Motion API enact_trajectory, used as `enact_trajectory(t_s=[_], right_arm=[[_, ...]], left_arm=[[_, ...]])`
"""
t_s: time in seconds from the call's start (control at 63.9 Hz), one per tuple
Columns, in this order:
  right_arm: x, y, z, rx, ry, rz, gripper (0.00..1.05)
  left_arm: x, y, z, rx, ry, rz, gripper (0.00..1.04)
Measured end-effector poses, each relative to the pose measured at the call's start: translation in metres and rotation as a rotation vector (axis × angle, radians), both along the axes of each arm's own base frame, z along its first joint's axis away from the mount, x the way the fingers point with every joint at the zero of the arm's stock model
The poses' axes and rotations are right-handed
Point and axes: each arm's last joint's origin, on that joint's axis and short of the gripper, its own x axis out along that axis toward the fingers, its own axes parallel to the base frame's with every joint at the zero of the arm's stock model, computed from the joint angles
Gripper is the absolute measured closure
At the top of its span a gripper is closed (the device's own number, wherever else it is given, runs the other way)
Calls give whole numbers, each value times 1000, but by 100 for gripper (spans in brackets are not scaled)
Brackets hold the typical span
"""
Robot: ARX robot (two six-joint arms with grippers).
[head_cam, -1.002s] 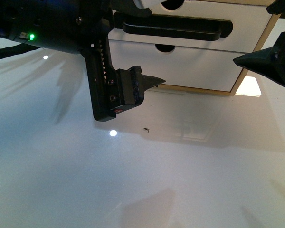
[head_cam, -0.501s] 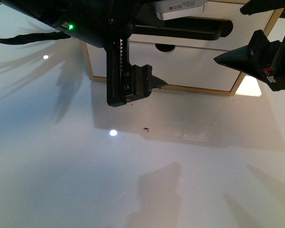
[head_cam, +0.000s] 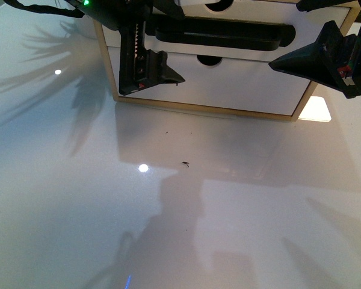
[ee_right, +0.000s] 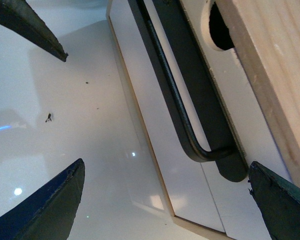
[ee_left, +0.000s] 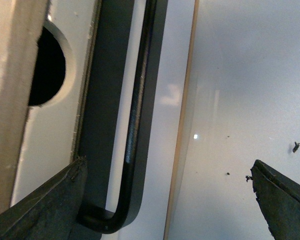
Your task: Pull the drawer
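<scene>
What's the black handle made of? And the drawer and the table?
The handle is smooth black metal or plastic, can't tell which; a thin glint runs along it. The drawer has a white, painted-looking front and a pale wood edge with visible grain. The table is glossy white and mirrors lights and shadows.

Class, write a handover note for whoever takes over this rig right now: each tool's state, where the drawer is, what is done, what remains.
Left tool: open, empty; the black handle shows between its fingers, ungripped.
Right tool: open, empty, near the handle's other end.
Drawer: looks shut, about flush with the plain front below.
Done: approach only.
Left: grip the handle, pull.
</scene>
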Motion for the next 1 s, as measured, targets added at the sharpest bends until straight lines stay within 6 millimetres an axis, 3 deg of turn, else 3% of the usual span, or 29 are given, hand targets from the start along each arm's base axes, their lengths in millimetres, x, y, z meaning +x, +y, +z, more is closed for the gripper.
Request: enact_trajectory(t_s=[0.595, 1.002], right_arm=[[2, 2, -8, -11, 47, 36, 9], [21, 13, -19, -22, 73, 61, 9]], left_arm=[[6, 1, -17, 60, -6, -33, 7], [6, 0, -17, 39, 12, -34, 7]])
